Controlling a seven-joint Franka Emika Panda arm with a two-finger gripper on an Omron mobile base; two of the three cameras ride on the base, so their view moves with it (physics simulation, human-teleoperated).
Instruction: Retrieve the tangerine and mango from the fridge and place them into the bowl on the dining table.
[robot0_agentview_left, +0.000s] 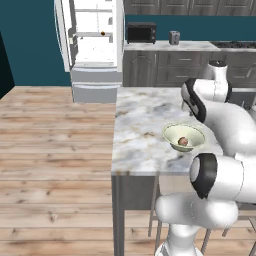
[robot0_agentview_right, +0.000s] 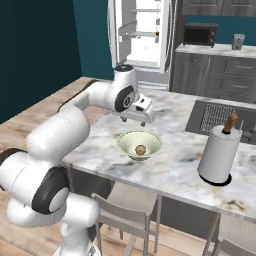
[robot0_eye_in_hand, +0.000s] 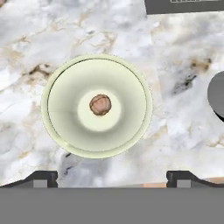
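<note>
Wooden flooring runs along the left, and at the back the fridge (robot0_agentview_left: 95, 45) stands with its doors open. A small orange speck (robot0_agentview_left: 102, 33) sits on one of its white shelves; it is probably one of the two fruits, but it is too small to tell which.

Rightward, the marble table (robot0_agentview_left: 140, 115) carries the bowl (robot0_agentview_left: 183, 136). A small round brownish fruit (robot0_eye_in_hand: 100, 105) lies at the bowl's centre, apart from the wall. Whether it is the tangerine or the mango I cannot say.

The tool (robot0_agentview_right: 136, 118) hangs directly over the bowl, released: in the hand view its fingertips (robot0_eye_in_hand: 43, 177) stand wide apart with nothing between them.

The step in hand looks like clearing away from the bowl. It is best done as a straight lift, with the fingers kept wide and not swung sideways until they are above the rim, so the light bowl isn't nudged. To the right, the paper towel roll (robot0_agentview_right: 219, 152) stands near, so any turn should go left, toward the fridge.
</note>
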